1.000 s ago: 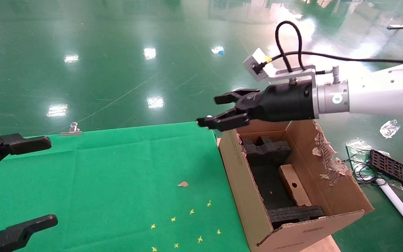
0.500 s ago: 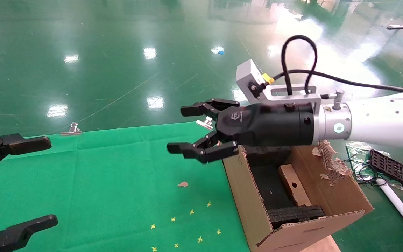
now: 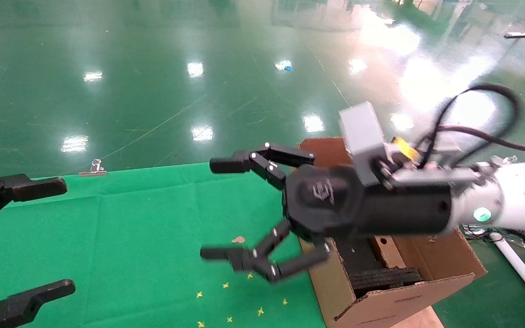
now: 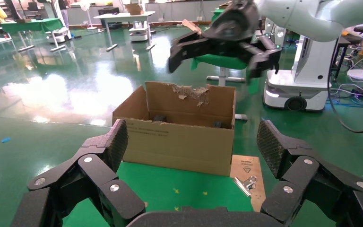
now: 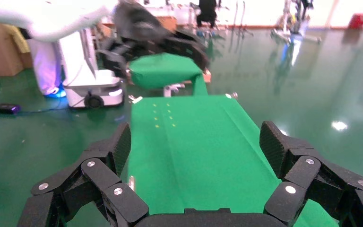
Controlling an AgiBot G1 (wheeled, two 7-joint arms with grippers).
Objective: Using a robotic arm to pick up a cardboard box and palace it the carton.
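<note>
The robotic arm (image 3: 513,205) reaches in from the right. Its right gripper (image 3: 208,208) is open and empty, above the green table just left of the carton (image 3: 381,305). The cardboard box (image 3: 386,253) lies inside the carton between black foam inserts (image 3: 383,277), partly hidden by the wrist. The carton also shows in the left wrist view (image 4: 179,139), with the right gripper (image 4: 220,56) above it. The right wrist view shows its own gripper (image 5: 196,139) open over bare green cloth. My left gripper (image 3: 62,236) is open and empty at the table's left edge.
The table is covered by green cloth (image 3: 144,237) with small yellow marks (image 3: 244,291) and a cardboard scrap (image 3: 238,239). A binder clip (image 3: 93,167) sits at its far edge. The carton stands on a wooden board (image 3: 419,319). A white frame (image 3: 522,269) lies on the floor to the right.
The right arm has swung from above the carton's far end up and left over the table, nearer the camera, with its fingers spread wider. The left gripper has not moved.
</note>
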